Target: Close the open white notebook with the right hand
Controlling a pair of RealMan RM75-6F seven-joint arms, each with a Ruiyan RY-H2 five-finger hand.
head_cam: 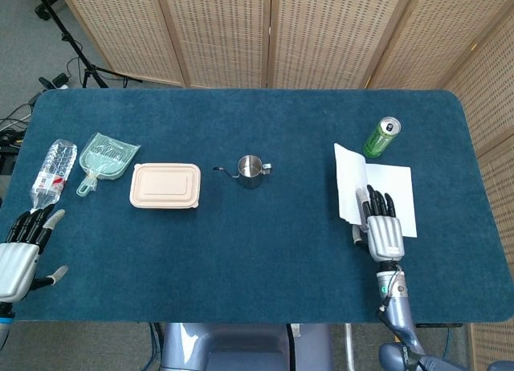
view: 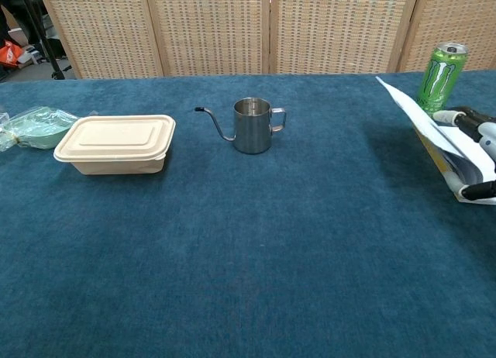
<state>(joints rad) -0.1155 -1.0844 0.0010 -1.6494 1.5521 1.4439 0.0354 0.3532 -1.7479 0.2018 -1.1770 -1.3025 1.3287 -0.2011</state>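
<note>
The white notebook (head_cam: 397, 191) lies on the blue table at the right, and its left page (head_cam: 349, 182) stands lifted, tilted up off the cloth. My right hand (head_cam: 381, 226) is at the book's near edge, with the thumb on the left of the raised page and the fingers on its right, holding it. In the chest view the page (view: 422, 122) leans up against that hand (view: 479, 145) at the frame's right edge. My left hand (head_cam: 20, 250) hovers at the table's near left corner, fingers apart, holding nothing.
A green can (head_cam: 381, 138) stands just behind the notebook. A small steel spouted pitcher (head_cam: 250, 171) sits mid-table, with a beige lidded box (head_cam: 165, 185) to its left. Further left lie a green dustpan (head_cam: 104, 160) and a plastic bottle (head_cam: 53, 172). Folding screens stand behind the table.
</note>
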